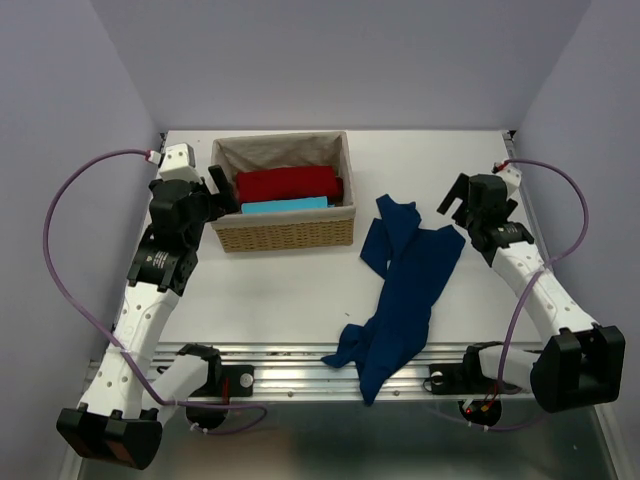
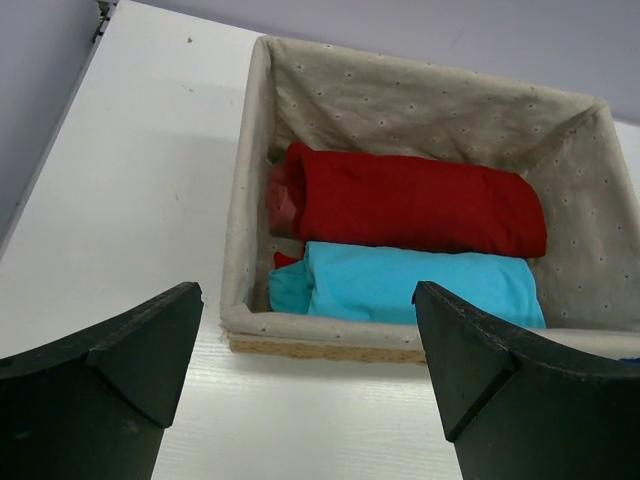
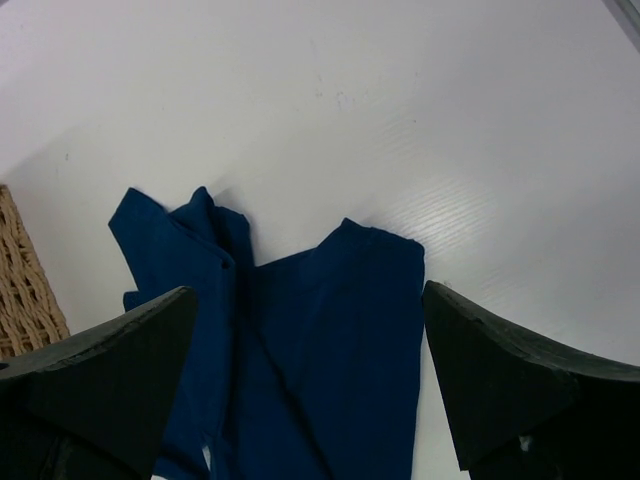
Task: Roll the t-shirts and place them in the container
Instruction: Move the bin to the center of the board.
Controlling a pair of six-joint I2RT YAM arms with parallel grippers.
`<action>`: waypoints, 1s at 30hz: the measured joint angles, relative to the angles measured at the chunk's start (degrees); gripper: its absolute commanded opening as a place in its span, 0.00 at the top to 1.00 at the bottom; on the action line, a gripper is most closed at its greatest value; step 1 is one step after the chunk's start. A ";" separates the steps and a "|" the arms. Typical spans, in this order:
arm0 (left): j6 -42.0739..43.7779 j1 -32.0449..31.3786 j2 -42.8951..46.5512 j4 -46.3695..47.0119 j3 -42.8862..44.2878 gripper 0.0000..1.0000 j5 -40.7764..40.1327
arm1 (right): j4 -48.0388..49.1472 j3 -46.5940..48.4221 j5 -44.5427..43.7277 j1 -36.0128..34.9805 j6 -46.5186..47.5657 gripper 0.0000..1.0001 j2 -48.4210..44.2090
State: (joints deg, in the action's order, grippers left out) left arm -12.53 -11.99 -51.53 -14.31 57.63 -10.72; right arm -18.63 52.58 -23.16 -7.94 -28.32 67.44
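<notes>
Navy t-shirt (image 1: 410, 290): lay crumpled and unrolled on the white surface (image 1: 280, 290), to the right of the wicker basket (image 1: 285, 235) in the top view; its far end was near the basket's right wall but apart from it, and its near end trailed away from the basket and over the surface's front edge.
Wicker basket: stood upright with a pale dotted cloth lining, holding the two other cloth pieces side by side.
Red t-shirt (image 1: 285, 183): lay rolled along the middle of the basket, on the far side of the light-blue piece and touching it.
Light-blue t-shirt (image 1: 285, 205): lay rolled inside the basket, against its near wall.
Left end effector (image 1: 222, 195): hovered at the basket's left near corner with its fingers spread wide and nothing between them; its wrist view looked down over the basket's near rim (image 2: 245, 200) at the red roll (image 2: 420, 205) and the light-blue roll (image 2: 420, 285).
Right end effector (image 1: 455, 205): hung well to the right of the basket, beyond the navy shirt's far end (image 3: 320, 350), fingers spread wide and empty, clear of the cloth.
</notes>
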 measured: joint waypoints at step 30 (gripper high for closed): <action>0.57 -35.54 -17.70 1.18 1.88 0.01 -1.51 | 3.89 -3.89 10.56 -12.02 2.84 0.00 6.54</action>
State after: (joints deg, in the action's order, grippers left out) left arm -11.97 -47.53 -69.23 -13.13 59.51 -12.23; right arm -14.74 48.69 -12.60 -19.97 -25.47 73.97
